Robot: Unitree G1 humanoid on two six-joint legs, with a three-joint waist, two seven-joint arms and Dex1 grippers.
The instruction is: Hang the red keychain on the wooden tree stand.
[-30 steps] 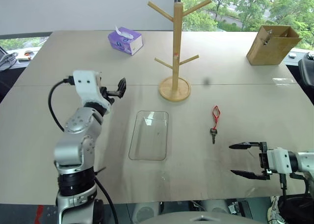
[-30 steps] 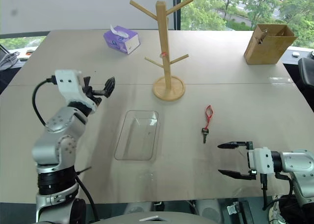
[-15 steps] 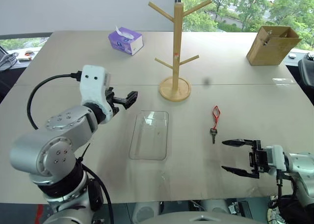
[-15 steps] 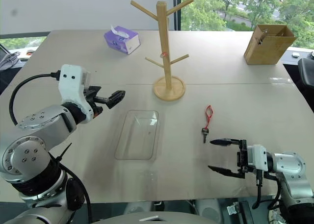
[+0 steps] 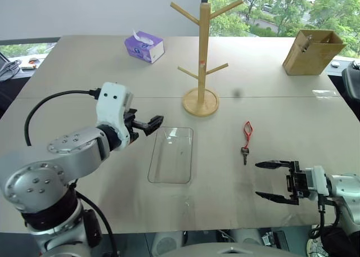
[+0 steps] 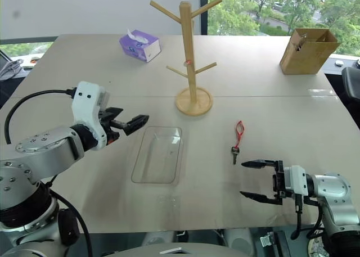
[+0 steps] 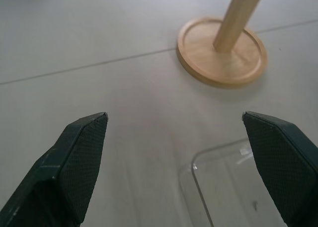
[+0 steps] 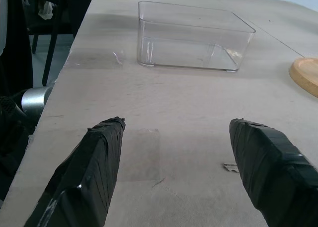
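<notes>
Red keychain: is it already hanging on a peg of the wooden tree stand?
No, the red keychain lies flat on the table, apart from the wooden tree stand, whose pegs are bare.

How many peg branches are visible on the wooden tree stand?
4 on the wooden tree stand: two near the top, one on each side, and two lower down, one on each side. Another behind the pole could be hidden.

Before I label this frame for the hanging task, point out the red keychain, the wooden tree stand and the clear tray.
red keychain (image 5: 247, 129): left eye view, on the red strap loop.
wooden tree stand (image 5: 203, 54): left eye view, on the upright pole.
clear tray (image 5: 153, 170): left eye view, on its left rim.
</notes>
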